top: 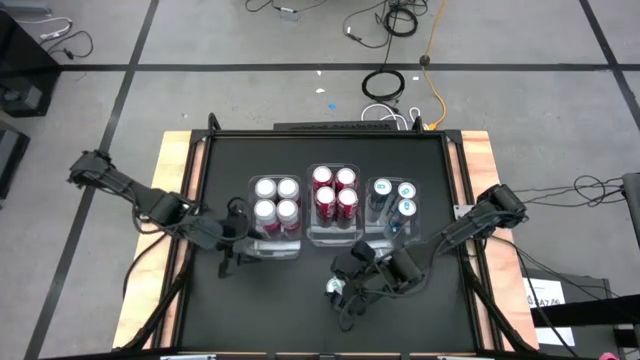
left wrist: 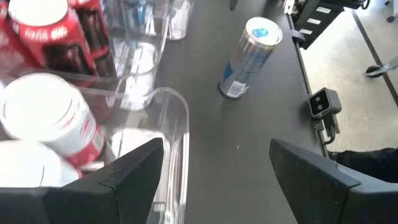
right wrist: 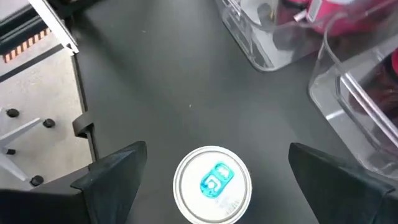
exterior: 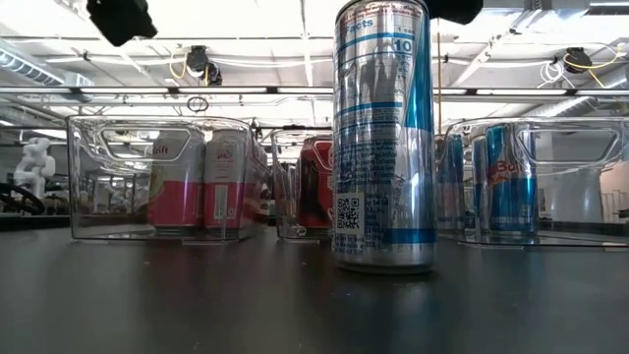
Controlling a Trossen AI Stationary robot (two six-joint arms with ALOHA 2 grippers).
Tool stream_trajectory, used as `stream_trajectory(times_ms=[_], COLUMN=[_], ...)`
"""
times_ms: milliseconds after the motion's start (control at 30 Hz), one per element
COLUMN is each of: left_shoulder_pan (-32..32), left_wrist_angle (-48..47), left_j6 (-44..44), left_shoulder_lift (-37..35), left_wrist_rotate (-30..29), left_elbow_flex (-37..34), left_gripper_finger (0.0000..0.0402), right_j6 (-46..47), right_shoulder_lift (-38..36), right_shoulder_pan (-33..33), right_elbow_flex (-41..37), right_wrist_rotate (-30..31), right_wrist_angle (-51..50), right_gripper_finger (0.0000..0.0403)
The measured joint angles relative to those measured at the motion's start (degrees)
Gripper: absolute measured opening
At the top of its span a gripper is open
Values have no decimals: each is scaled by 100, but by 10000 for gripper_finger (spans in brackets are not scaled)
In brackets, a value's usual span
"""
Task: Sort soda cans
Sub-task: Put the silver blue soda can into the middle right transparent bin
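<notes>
a: state the position and orientation of the loose can

b: one blue-and-silver can stands alone on the black table, in front of the middle bin and apart from it. long axis vertical, silver top with the blue tab facing up, base flat on the table. the low view confirms it is upright, not tilted

a: state the condition of the right gripper

b: right gripper sits directly above that can, fingers spread wide, one on each side of the lid. no contact with the can body is visible

a: state the condition of the left gripper

b: left gripper is at the near end of the left bin, fingers apart, holding nothing. the clear bin wall lies between them

a: state the position of the sorted cans

b: all upright, tops up. four white cans in the left bin, four red cans in the middle bin, blue cans in the right bin; i count three tops there but cannot confirm the exact number
</notes>
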Motion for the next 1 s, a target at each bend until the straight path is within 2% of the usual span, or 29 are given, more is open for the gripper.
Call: stream_trajectory(times_ms=[200,567,1000], left_shoulder_pan=[0,0,0], left_wrist_angle=[-9,-7,-18], left_j6=[-90,-88,-42], left_shoulder_lift=[-79,-79,-79], left_wrist_rotate=[40,44,46], left_elbow_flex=[-164,-223,-223], left_gripper_finger=[305,305,305], right_j6=[46,-874,-843], right_shoulder_lift=[62,260,517], right_shoulder_pan=[-43,3,4], right_elbow_flex=[0,0,0], right_wrist_rotate=[-36,-35,-186], right_wrist_angle=[-36,-155,-185], right_gripper_finger=[384,384,384])
